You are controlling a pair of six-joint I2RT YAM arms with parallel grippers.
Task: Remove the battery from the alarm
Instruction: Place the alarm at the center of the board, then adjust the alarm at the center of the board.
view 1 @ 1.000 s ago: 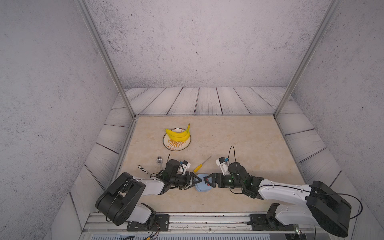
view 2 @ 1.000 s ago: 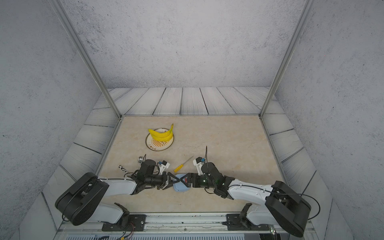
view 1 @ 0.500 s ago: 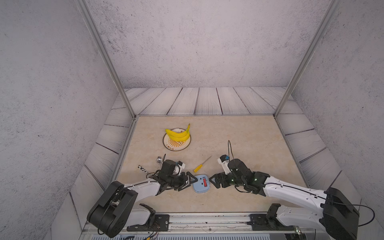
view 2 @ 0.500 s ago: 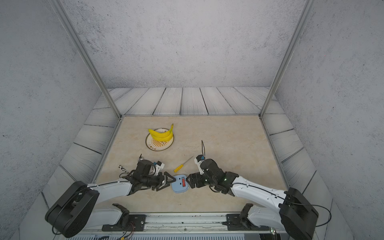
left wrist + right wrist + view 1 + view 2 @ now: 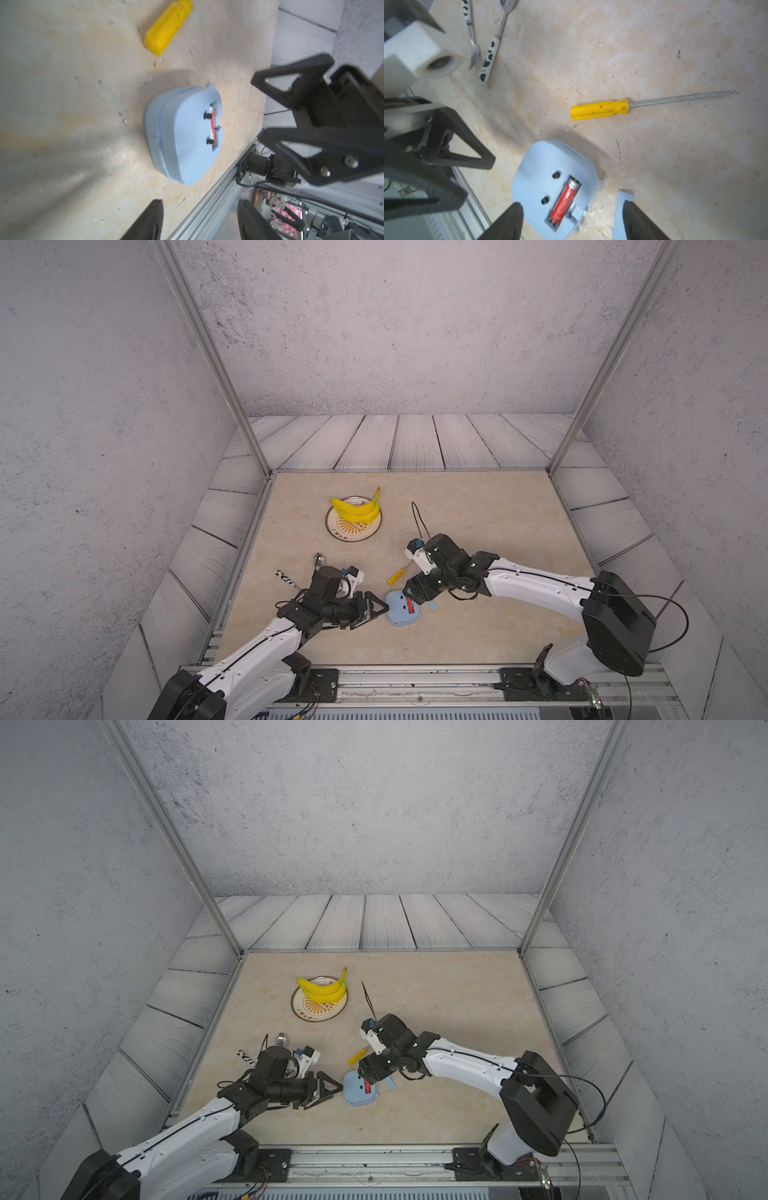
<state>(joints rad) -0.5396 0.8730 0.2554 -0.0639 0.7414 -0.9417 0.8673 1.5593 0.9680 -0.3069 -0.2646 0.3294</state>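
Alarm point(image 5: 402, 609) lies face down on the table point(image 5: 478, 510), battery point(image 5: 565, 200) seated in its open bay, right gripper point(image 5: 412, 594) hovering above with jaws wide and empty. Left gripper point(image 5: 373, 614) sits just beside the alarm, jaws parted, holding nothing, so a tug could drag the unbraced alarm, or slip off the recessed battery.

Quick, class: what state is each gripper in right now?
Left gripper: open, holding nothing.
Right gripper: open above the alarm, holding nothing.
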